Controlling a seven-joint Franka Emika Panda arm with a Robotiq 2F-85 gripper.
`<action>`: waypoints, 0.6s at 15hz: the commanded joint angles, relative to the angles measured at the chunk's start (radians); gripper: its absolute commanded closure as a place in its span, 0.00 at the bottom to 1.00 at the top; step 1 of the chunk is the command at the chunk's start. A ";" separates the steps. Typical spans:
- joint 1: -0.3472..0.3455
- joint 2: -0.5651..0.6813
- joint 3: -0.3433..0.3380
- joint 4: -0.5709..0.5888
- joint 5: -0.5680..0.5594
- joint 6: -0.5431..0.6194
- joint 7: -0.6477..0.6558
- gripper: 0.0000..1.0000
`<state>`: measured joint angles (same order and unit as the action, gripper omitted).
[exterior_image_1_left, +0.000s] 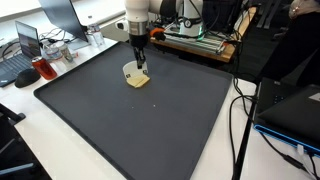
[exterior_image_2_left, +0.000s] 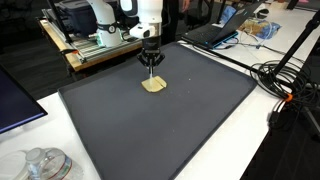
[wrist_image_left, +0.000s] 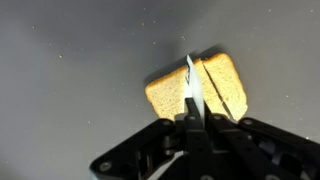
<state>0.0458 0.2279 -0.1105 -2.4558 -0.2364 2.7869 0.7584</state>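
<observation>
At upper centre of an exterior view, the end effector (exterior_image_2_left: 151, 68) is pinching a blade (wrist_image_left: 190, 78) over a slice of bread (wrist_image_left: 165, 95); so thin a pinch risks the blade twisting loose.

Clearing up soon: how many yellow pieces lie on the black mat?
2. The yellow pieces lie on the black mat under the gripper; the thin white blade it grips leaves the split between them in plain view.
</observation>
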 joint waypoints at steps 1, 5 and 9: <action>0.036 0.050 -0.036 0.031 -0.007 0.009 -0.004 0.99; 0.047 0.084 -0.045 0.046 0.010 0.012 -0.024 0.99; 0.041 0.100 -0.044 0.046 0.027 0.014 -0.044 0.99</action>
<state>0.0773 0.2746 -0.1387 -2.4269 -0.2331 2.7869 0.7424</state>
